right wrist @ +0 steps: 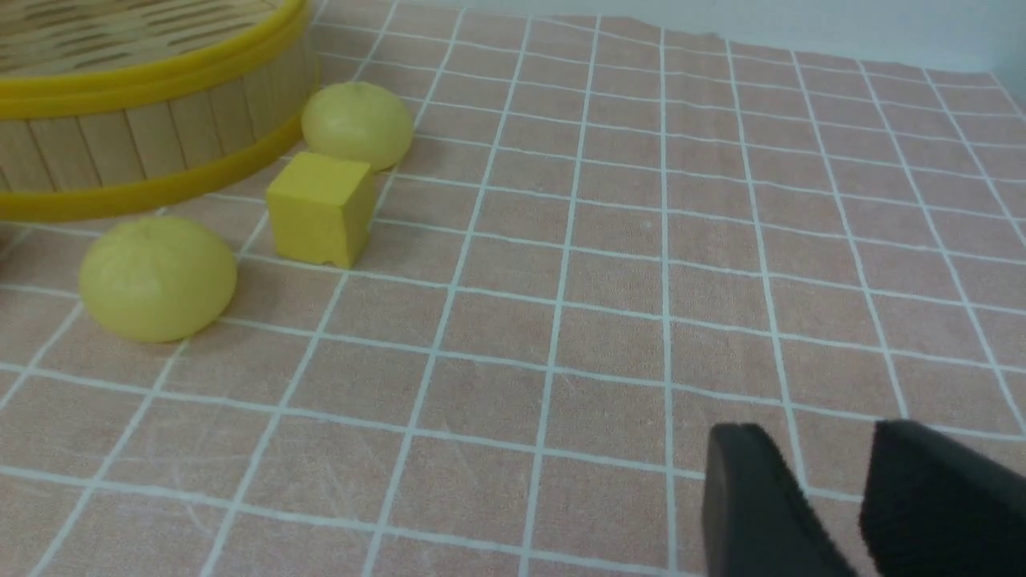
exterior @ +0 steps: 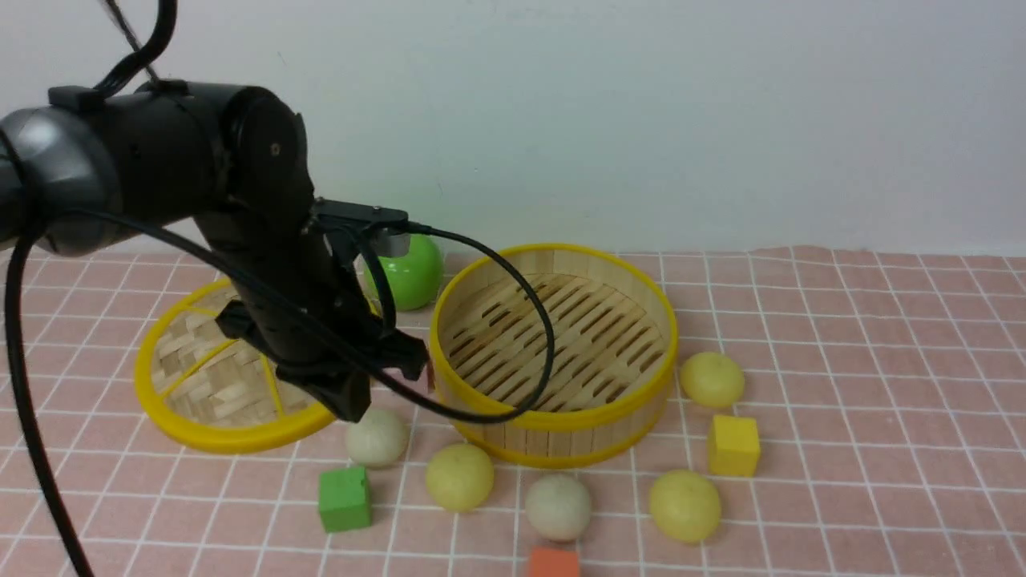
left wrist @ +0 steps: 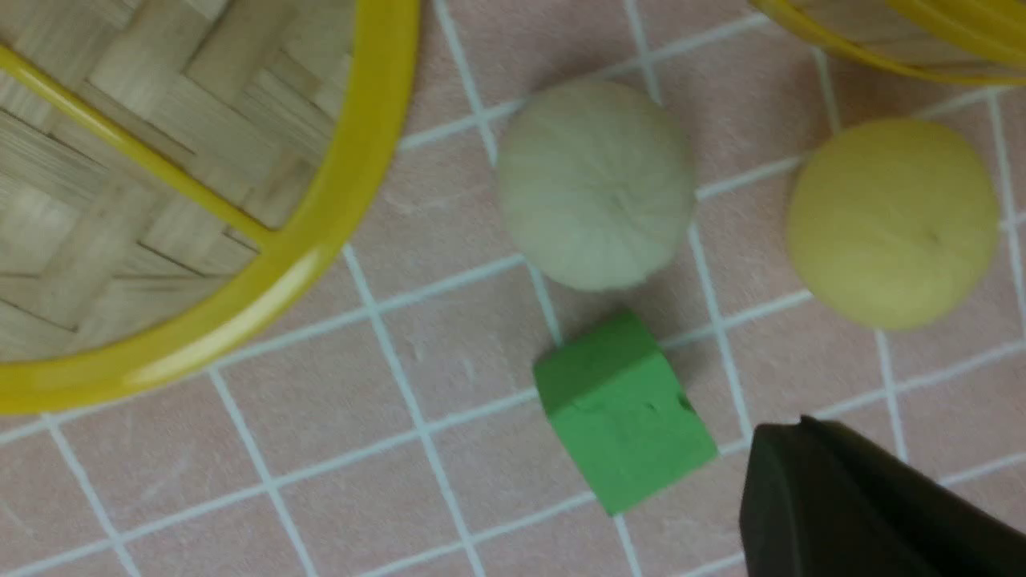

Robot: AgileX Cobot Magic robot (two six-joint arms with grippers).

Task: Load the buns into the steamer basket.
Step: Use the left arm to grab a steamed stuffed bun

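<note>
1. Steamer basket (exterior: 553,437): upright on the pink checked cloth (exterior: 882,361), slatted floor bare.
2. Buns, five: all on the cloth outside the basket. Two off-white (exterior: 377,437) (exterior: 558,506) and two yellow (exterior: 459,478) (exterior: 684,506) lie along its front, and one yellow (exterior: 712,379) at its right.
3. Left gripper (exterior: 357,409): fingers closed together, gripping nothing. It is near the leftmost off-white bun but apart from it, beside the lid (exterior: 184,417).
4. Right gripper (right wrist: 826,437): fingers a narrow gap apart, nothing between them, over bare cloth.

The steamer basket (exterior: 553,449) stands mid-table, the lid (exterior: 224,439) flat to its left, the apple (exterior: 413,276) behind, between them. One bun (exterior: 712,379) lies just right of the basket; four buns (exterior: 459,478) line its near side. One cube (exterior: 345,498) lies left of that row, a second cube (exterior: 733,445) between the two rightmost buns, a third cube (exterior: 554,563) nearest.
</note>
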